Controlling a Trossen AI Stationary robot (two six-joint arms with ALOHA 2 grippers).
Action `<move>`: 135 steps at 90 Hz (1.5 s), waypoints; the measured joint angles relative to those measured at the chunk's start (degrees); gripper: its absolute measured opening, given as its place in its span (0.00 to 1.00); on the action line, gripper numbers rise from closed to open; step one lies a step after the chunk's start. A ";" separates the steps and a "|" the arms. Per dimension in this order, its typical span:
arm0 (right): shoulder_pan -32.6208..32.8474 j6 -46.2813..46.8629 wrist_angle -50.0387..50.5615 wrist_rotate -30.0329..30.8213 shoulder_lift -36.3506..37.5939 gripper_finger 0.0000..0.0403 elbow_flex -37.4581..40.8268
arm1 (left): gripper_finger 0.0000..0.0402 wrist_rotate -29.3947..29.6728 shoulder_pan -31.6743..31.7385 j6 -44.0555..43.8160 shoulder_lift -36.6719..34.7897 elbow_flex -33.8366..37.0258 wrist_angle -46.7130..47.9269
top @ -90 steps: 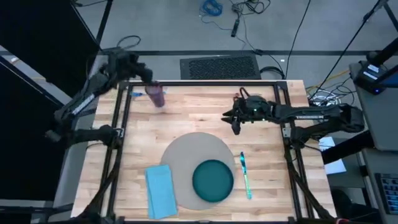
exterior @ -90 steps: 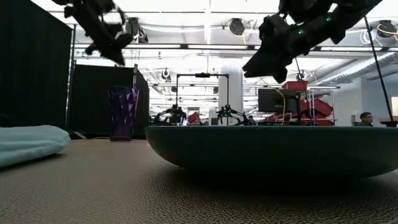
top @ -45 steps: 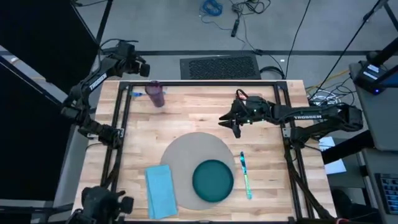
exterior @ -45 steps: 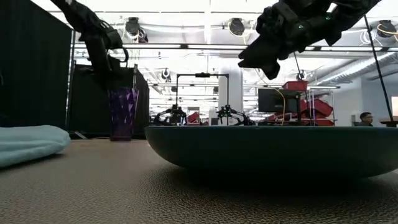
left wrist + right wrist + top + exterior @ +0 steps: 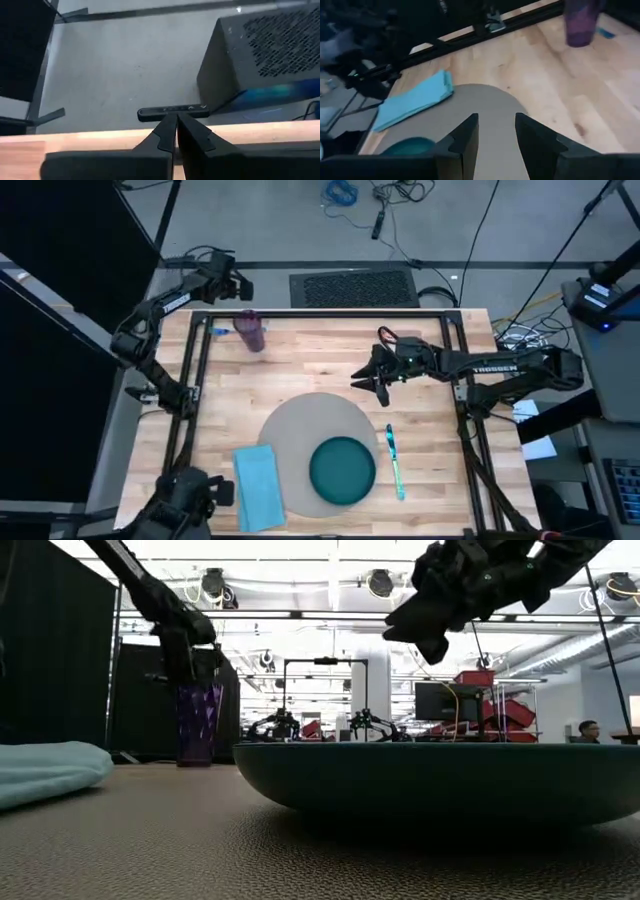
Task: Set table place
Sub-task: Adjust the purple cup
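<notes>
The right gripper (image 5: 372,383) hangs above the table (image 5: 320,350), its jaws released with a clear gap between them and nothing held. Ahead of and below those jaws lies the round grey placemat (image 5: 300,430), flat on the wood toward the table's near edge. The dark teal plate (image 5: 342,470) sits on the placemat's near right part, its rim close to the mat's edge. Beyond the placemat from the right jaws, the light blue napkin (image 5: 259,485) lies beside the mat's left edge, near the table's front edge. A teal-handled utensil (image 5: 394,462) lies on bare wood just right of the placemat.

The left gripper (image 5: 238,283) is off the table, past its far left corner, over the floor; its jaws are clenched, the two fingers (image 5: 162,140) meeting with nothing between them. Just short of those jaws the purple cup (image 5: 250,331) stands upright near the far edge, a small blue item (image 5: 219,332) beside it.

Bare wood lies open between the right jaws and the cup, and along the right side of the table. The black frame (image 5: 330,311) borders the far edge. Pale lettering shows on both arms, too small to read.
</notes>
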State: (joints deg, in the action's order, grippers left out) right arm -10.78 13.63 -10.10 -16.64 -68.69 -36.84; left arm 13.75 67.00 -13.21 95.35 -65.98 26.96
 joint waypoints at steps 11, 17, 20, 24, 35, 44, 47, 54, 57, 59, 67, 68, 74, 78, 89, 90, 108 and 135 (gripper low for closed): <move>2.89 0.00 -0.01 -0.02 0.00 0.29 0.00 | 0.00 0.04 -0.28 0.01 3.28 0.01 -1.16; 4.62 0.00 -0.01 -0.04 0.00 0.29 0.00 | 0.00 0.03 -0.51 0.02 4.76 0.01 -0.91; 5.47 0.00 0.00 -0.02 0.00 0.29 0.00 | 0.00 0.03 -0.83 0.03 5.32 0.03 -0.83; 6.51 0.00 -0.01 -0.02 0.00 0.29 0.00 | 0.00 0.04 -1.29 0.03 5.82 0.03 -0.83; 8.32 0.00 -0.34 -0.11 0.00 0.29 0.00 | 0.00 0.00 -3.28 0.26 6.58 0.03 0.14; 8.72 0.00 -1.46 -0.11 0.00 0.29 0.00 | 0.00 -0.05 -5.28 0.44 6.71 0.03 0.76; 8.72 0.00 -1.81 -0.09 0.00 0.29 0.00 | 0.00 -0.07 -5.92 0.45 6.71 0.03 0.92; 8.69 -0.02 -2.16 -0.08 0.00 0.29 -0.02 | 0.00 -0.13 -7.23 0.48 6.71 0.03 2.08; 8.69 0.00 -2.13 -0.07 0.00 0.29 -0.02 | 0.00 -0.15 -7.72 0.58 6.71 0.03 2.64; 8.68 -0.02 -2.13 -0.07 0.00 0.29 -0.02 | 0.00 -0.15 -8.03 0.58 6.71 0.03 2.95; 8.72 0.00 -2.14 -0.07 0.00 0.29 -0.02 | 0.00 -0.13 -8.96 1.01 6.69 0.03 4.58; 8.72 -0.01 -2.13 -0.07 0.00 0.29 -0.02 | 0.00 -0.12 -9.03 1.22 6.69 0.03 4.87; 8.98 0.00 -2.13 -0.04 0.00 0.29 -0.02 | 0.00 -0.13 -9.35 1.62 6.71 0.03 6.94; 9.07 0.00 -2.15 -0.04 0.00 0.29 -0.02 | 0.00 -0.09 -9.41 1.63 6.70 0.03 8.18; 9.37 0.00 -2.13 -0.04 0.00 0.29 -0.02 | 0.00 0.00 -10.56 1.71 6.70 0.03 11.73; 9.37 -0.01 -2.13 -0.04 0.00 0.29 -0.02 | 0.00 0.00 -10.74 1.75 6.71 0.03 12.00; 9.39 0.00 -2.10 -0.04 0.00 0.29 -0.02 | 0.00 0.00 -14.51 3.04 6.67 3.01 13.59; 9.46 0.00 -1.90 -0.04 0.00 0.29 -0.02 | 0.00 1.51 -20.73 3.38 6.20 8.80 11.53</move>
State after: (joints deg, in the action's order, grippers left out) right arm -1.32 13.63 -12.00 -16.69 -68.69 -36.86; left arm 15.26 46.27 -9.84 101.56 -57.19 38.50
